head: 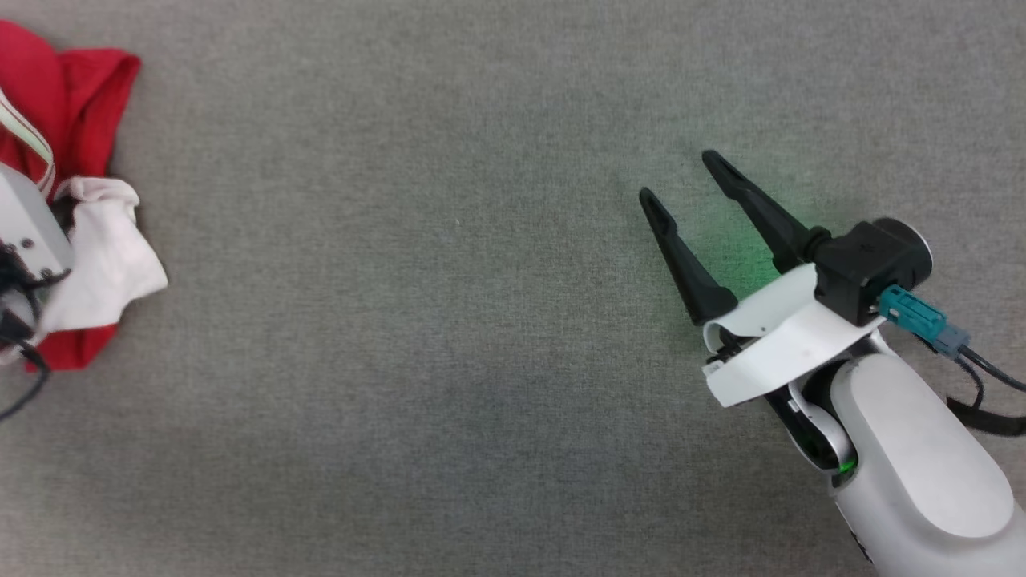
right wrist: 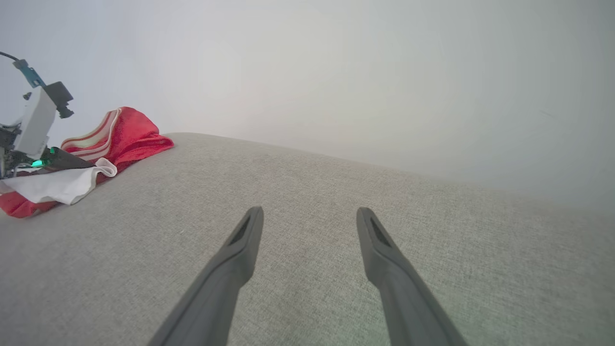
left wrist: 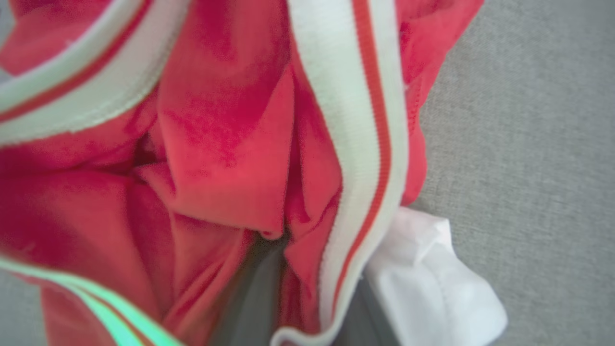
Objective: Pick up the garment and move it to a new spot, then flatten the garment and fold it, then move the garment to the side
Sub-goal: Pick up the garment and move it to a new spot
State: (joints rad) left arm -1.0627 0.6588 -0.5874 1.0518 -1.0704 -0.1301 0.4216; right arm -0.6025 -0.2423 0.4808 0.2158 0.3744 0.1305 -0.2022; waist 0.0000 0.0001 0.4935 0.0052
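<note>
Head view: the garment point(head: 84, 88) lies as a crumpled red heap at the far left edge of the grey surface point(head: 449, 336), one white sleeve point(head: 108, 260) spilling out toward the middle. The right pincer point(head: 679, 177) hovers over bare cloth on the opposite side, well apart from the garment, its two dark fingers spread wide with nothing between them.

In the left wrist view the left pincer point(left wrist: 314, 288) is buried in the heap. Red folds and a run of striped trim point(left wrist: 372, 120) crowd the lens, and a fold of red fabric with the trim lies between the two grey fingers. They are clamped on the cloth. In the right wrist view the same pincer sits low on the heap, a dark finger lying across the white sleeve.

This looks like the first step, the pick-up, with the garment neither lifted nor spread. The next move probably calls for a straight lift high enough for the heap to hang free before it is carried toward the open middle of the surface. The grip may hold only the trim or a single layer, so the garment could slip out as it rises. The right pincer is free to take a second corner when flattening begins.
</note>
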